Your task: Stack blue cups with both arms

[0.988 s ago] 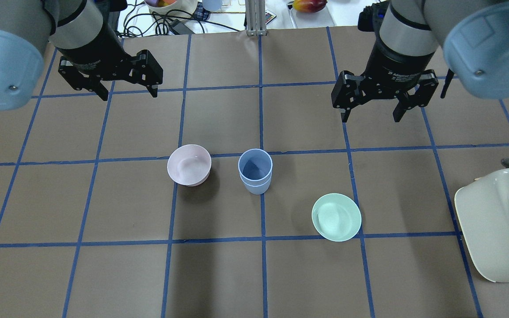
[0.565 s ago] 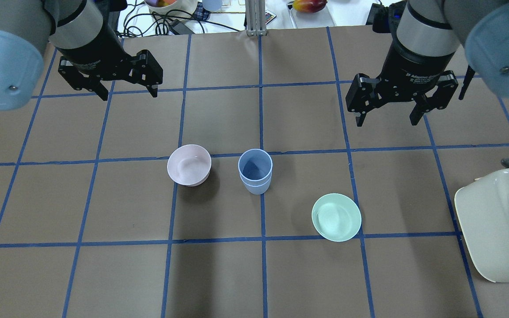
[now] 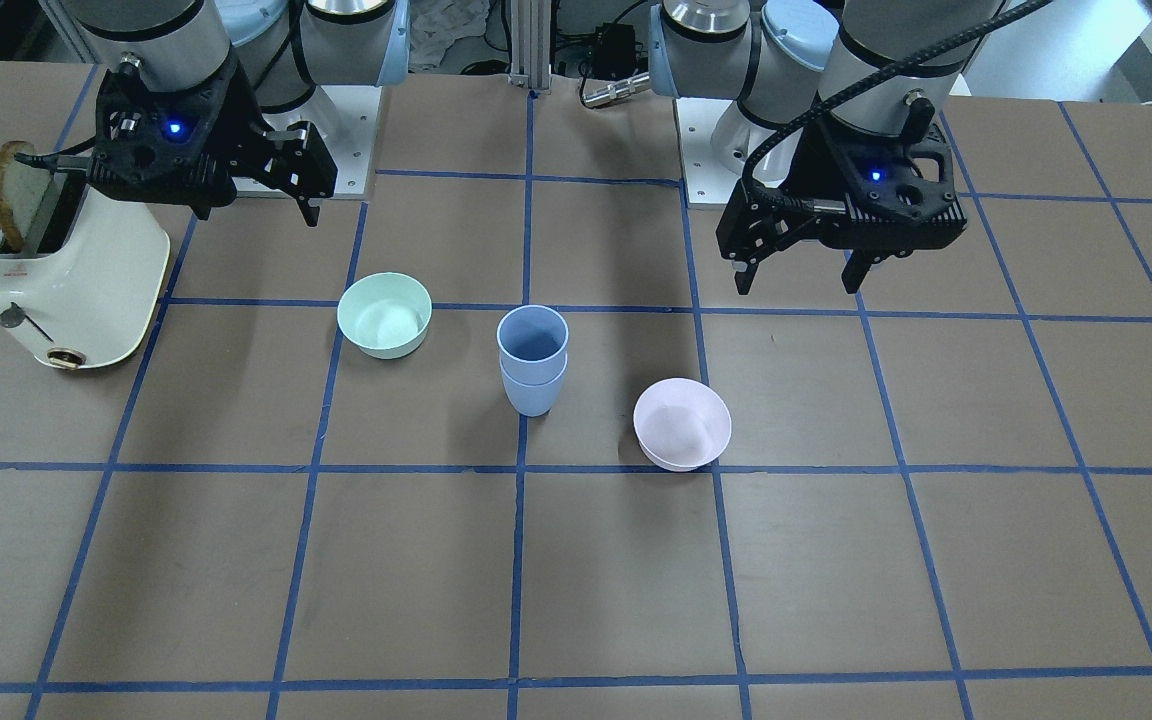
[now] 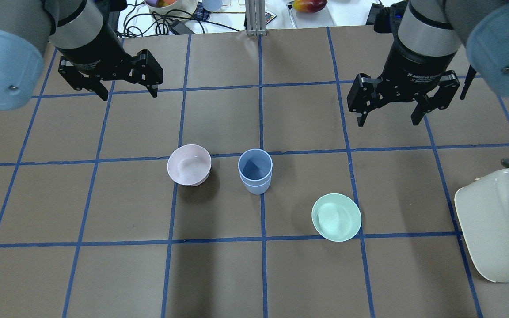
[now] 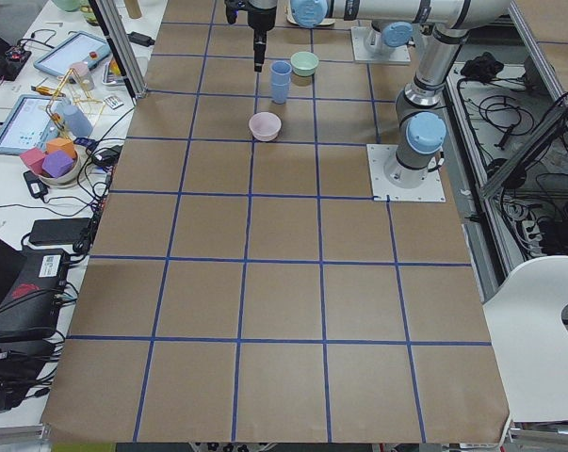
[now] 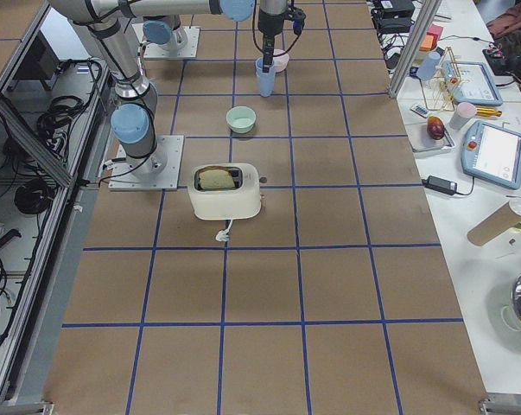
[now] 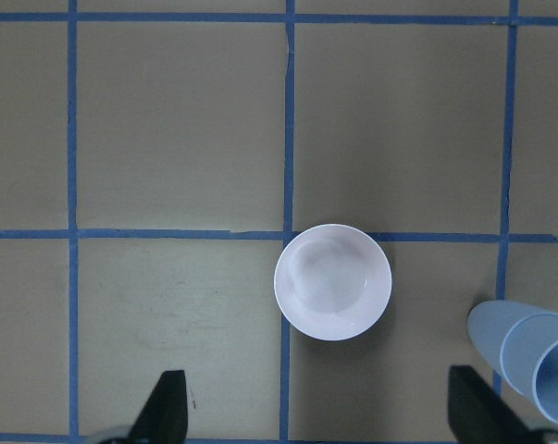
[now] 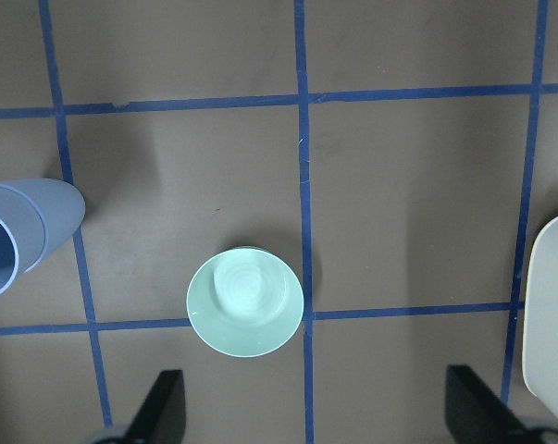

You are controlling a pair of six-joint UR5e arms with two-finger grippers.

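Note:
The two blue cups [image 4: 255, 170] stand nested one inside the other, upright, at the table's middle; they also show in the front view [image 3: 533, 370]. My left gripper [image 4: 128, 93] is open and empty, raised above the table, back and left of the cups. My right gripper [image 4: 387, 122] is open and empty, raised, back and right of the cups. The left wrist view shows the stack [image 7: 528, 356] at its lower right edge. The right wrist view shows the stack [image 8: 19, 236] at its left edge.
A pale pink bowl [image 4: 189, 164] sits just left of the cups. A mint-green bowl [image 4: 336, 217] sits to their front right. A cream toaster [image 4: 497, 225] with a bread slice stands at the right edge. Cables and clutter lie beyond the table's far edge.
My right gripper has moved a little to the right in the overhead view, then almost stopped. The left gripper, cups and bowls have not moved.

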